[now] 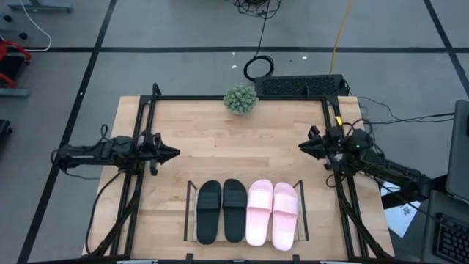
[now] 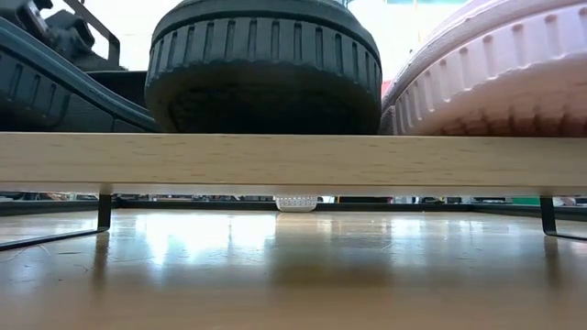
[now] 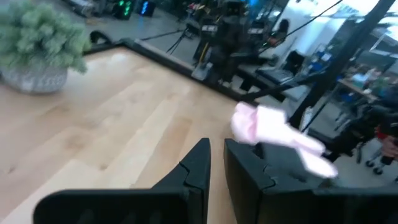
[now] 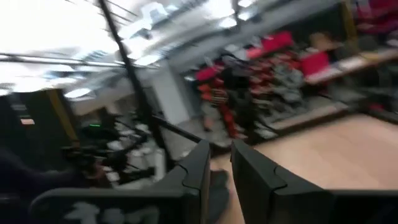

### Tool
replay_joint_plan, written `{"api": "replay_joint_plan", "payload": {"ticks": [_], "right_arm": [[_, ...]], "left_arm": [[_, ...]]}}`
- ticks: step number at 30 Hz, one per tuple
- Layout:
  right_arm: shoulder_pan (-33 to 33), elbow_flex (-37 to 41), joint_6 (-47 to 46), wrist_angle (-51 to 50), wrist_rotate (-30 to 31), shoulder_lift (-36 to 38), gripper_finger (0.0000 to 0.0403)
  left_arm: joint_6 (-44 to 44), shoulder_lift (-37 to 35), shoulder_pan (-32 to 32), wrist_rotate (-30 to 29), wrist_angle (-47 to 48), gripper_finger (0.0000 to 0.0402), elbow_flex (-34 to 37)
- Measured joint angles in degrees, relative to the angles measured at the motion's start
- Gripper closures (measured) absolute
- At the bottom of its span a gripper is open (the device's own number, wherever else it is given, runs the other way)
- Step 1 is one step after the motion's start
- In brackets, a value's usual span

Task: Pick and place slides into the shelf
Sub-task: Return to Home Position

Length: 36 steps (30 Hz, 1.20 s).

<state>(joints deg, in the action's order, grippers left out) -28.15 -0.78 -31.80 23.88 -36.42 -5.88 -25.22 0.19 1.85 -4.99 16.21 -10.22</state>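
Observation:
All four slides lie side by side, soles down, on the low shelf [image 1: 302, 220] at the table's near edge. The black pair [image 1: 221, 210] is on the left and the pink pair [image 1: 272, 213] on the right. The low view looks under the shelf's pale board [image 2: 293, 163] and shows a black slide's end [image 2: 264, 73] and a pink one [image 2: 495, 73] resting on it. My left gripper [image 1: 176, 154] hovers slightly open near the table's left edge, pointing right. My right gripper [image 1: 300, 147] hovers shut near the right edge, pointing left. Both are far from the slides.
A small potted plant [image 1: 240, 99] stands at the middle of the far edge, also seen in the left wrist view [image 3: 37, 43]. Black table frame rails [image 1: 143, 117] run along the left, right and far sides. Bare wood lies between the two grippers.

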Motion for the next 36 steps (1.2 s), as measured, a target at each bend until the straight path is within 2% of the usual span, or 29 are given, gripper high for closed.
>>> {"api": "replay_joint_plan", "payload": {"ticks": [3, 10, 13, 15, 22, 26, 30, 36], "right_arm": [[1.4, 0.0, 2.9, -6.2, 4.8, -0.3, 0.0346], [2.6, 0.0, 7.2, -8.6, 5.3, -0.3, 0.0346], [2.9, 0.0, 8.1, -11.3, 8.3, -0.3, 0.0346], [3.1, 0.0, 9.0, -10.6, 9.7, -0.3, 0.0346], [3.2, 0.0, 10.6, -12.0, 7.7, -0.8, 0.0346], [3.2, 0.0, 15.6, -12.6, 8.1, -1.4, 0.0346], [3.2, 0.0, 22.0, -12.7, 10.6, -2.0, 0.0346], [3.2, 0.0, 20.6, -12.6, 14.0, -2.2, 0.0346]], "left_arm": [[0.0, 0.0, 0.0, -0.6, -0.2, 0.0355, 2.2], [1.2, 0.7, 0.0, 1.0, -7.3, 0.0355, 6.2], [1.4, 0.9, 0.0, 1.8, -7.2, 0.0355, 6.2], [1.4, 0.9, 0.0, 1.8, -7.2, 0.0355, 6.2], [3.7, 0.9, 0.0, -0.7, -7.3, 0.0355, 6.2], [6.0, 1.0, 0.0, -1.9, -7.4, 0.0355, 6.2], [6.7, 1.0, 0.0, -2.0, -7.4, 0.0355, 6.2], [6.5, 1.0, 0.0, -2.0, -7.4, 0.0355, 6.2]]}}
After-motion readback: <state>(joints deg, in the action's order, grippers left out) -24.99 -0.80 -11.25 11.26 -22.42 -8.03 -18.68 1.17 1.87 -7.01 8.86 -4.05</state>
